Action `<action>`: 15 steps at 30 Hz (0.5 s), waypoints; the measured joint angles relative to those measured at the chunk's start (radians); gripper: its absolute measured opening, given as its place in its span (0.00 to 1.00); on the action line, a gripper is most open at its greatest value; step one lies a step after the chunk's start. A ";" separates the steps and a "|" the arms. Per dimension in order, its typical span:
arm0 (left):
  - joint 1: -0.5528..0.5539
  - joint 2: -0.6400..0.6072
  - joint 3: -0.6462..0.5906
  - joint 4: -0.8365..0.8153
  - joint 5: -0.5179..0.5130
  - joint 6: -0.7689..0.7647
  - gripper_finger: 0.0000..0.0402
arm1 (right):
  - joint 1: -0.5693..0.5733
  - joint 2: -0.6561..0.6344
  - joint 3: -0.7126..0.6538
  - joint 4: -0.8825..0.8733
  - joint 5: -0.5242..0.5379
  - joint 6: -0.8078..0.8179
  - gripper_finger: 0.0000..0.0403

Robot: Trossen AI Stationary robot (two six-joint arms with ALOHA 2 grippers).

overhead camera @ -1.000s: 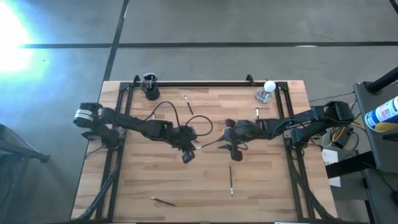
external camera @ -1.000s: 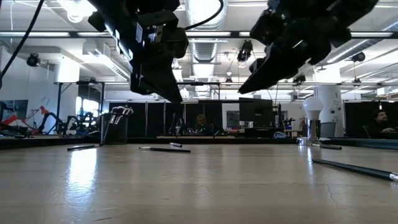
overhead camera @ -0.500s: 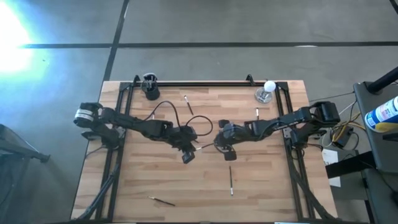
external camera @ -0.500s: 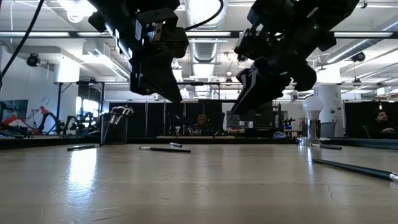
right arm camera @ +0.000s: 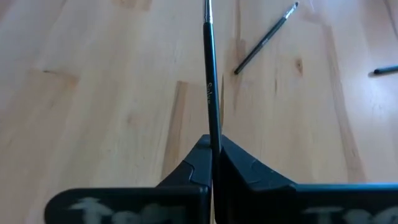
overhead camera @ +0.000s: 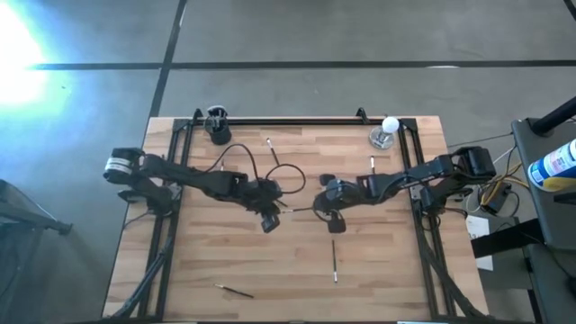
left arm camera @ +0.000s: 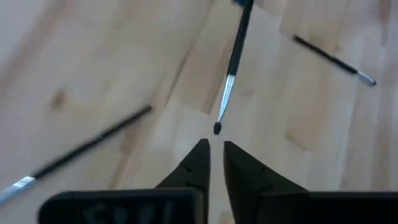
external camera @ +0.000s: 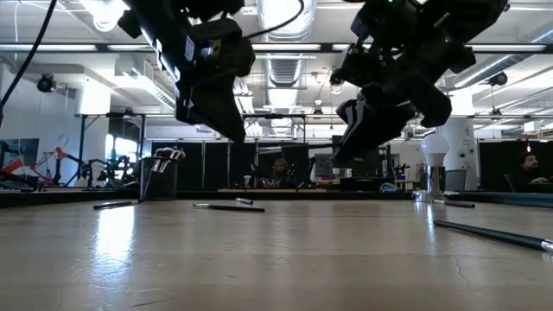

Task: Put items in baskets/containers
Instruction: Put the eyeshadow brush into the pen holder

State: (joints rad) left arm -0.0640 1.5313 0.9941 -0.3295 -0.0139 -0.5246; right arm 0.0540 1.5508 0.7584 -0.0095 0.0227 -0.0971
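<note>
A thin dark brush point(overhead camera: 301, 209) with a silver ferrule hangs over the table's middle, between my two grippers. My right gripper point(overhead camera: 319, 209) is shut on it. My left gripper point(left arm camera: 213, 146) stands open by a narrow gap, with the brush's dark bristle tip point(left arm camera: 216, 129) just ahead of its fingertips and not touching them. The black cup point(overhead camera: 218, 126) stands at the far left corner with several brushes upright in it. It also shows in the low view as the cup point(external camera: 160, 177). My right gripper pinches the brush's dark handle point(right arm camera: 214, 138) between its two fingers, away from the bristle end. The fingers come from the table's right and lie along the brush. The brush sticks out ahead of them toward my left gripper, clear of the table.
Loose brushes lie on the wood: one near the middle front point(overhead camera: 334, 261), one at the near left point(overhead camera: 234, 291), and several toward the far side point(overhead camera: 272, 150) point(overhead camera: 372, 164). A white light bulb point(overhead camera: 387, 130) stands at the far right. A black frame rail point(overhead camera: 288, 120) runs along the far edge.
My right gripper has gone toward the table's left, up to the brush that the left gripper held out, and has shut on its handle. My left gripper has then opened a little and let go of the bristle end. The brush has stayed clear of the table.
</note>
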 joint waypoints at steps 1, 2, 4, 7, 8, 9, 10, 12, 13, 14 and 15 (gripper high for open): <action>-0.002 -0.013 -0.004 -0.004 -0.028 0.004 0.13 | 0.000 -0.003 -0.014 0.011 0.000 0.010 0.02; -0.006 -0.031 -0.013 -0.002 -0.056 0.004 0.16 | 0.000 -0.006 -0.029 0.031 0.000 0.018 0.02; -0.016 -0.062 -0.051 0.034 -0.114 0.009 0.20 | -0.002 -0.021 -0.068 0.092 0.000 0.044 0.02; -0.032 -0.112 -0.153 0.187 -0.164 0.010 0.25 | -0.006 -0.055 -0.141 0.215 -0.001 0.109 0.02; -0.034 -0.126 -0.198 0.274 -0.165 0.010 0.26 | -0.009 -0.066 -0.172 0.269 -0.001 0.135 0.02; -0.034 -0.142 -0.244 0.381 -0.164 0.011 0.27 | -0.011 -0.077 -0.204 0.332 -0.001 0.158 0.02; -0.034 -0.157 -0.293 0.488 -0.164 0.012 0.27 | -0.012 -0.086 -0.232 0.403 -0.001 0.184 0.02; -0.030 -0.170 -0.394 0.718 -0.167 0.017 0.28 | -0.018 -0.105 -0.285 0.534 -0.001 0.230 0.02; -0.027 -0.173 -0.440 0.830 -0.167 0.024 0.28 | -0.021 -0.112 -0.305 0.594 -0.003 0.253 0.02; -0.022 -0.173 -0.486 0.941 -0.167 0.031 0.28 | -0.025 -0.113 -0.320 0.654 -0.004 0.271 0.02; -0.018 -0.168 -0.523 1.053 -0.168 0.038 0.28 | -0.029 -0.117 -0.334 0.708 -0.003 0.282 0.02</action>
State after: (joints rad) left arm -0.0823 1.3637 0.4707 0.7240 -0.1816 -0.4871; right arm 0.0251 1.4338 0.4243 0.6988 0.0192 0.1852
